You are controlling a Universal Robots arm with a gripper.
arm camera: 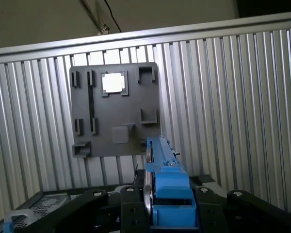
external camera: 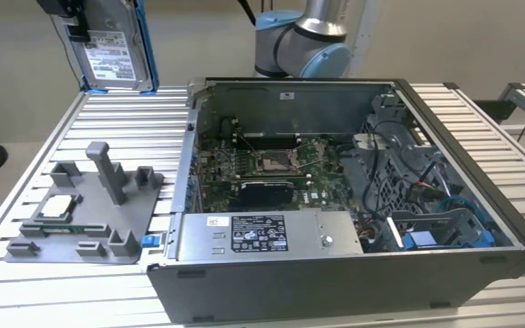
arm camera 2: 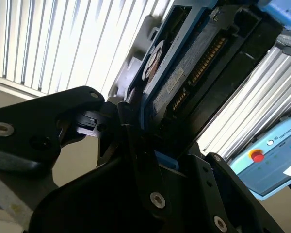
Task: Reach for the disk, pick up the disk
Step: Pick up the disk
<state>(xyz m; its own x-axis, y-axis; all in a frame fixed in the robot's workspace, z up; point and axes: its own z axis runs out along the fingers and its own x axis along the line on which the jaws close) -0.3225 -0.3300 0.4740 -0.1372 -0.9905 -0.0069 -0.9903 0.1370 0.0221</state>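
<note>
Closed tight on the disk [arm camera 2: 184, 73], with black fingers [arm camera 2: 140, 160] pressing its blue-railed edge from both sides in the second wrist view. Seen edge-on in the first wrist view, with one blue rail [arm camera: 169, 184] turned toward the camera. Held upright and clear of the table [external camera: 481, 116] in the upper left of the exterior view, with the white label facing the camera and blue rails down both long edges. Well apart from it, in the lower left of that frame, a grey fixture [external camera: 126, 225] with upright posts, lying flat on the slatted table. Seated in one of its pockets, a small square silver chip [external camera: 57, 205]. Just beside the fixture, across the centre and right of the exterior view, an open computer case [external camera: 335, 287] with the motherboard [external camera: 272, 164] exposed and a labelled power supply [external camera: 262, 236] along the near wall. Behind the case, at top centre, the arm [external camera: 303, 41] in grey and light blue. Beyond the disk in the second wrist view, a control pendant [arm camera 2: 266, 165] with a red button.
</note>
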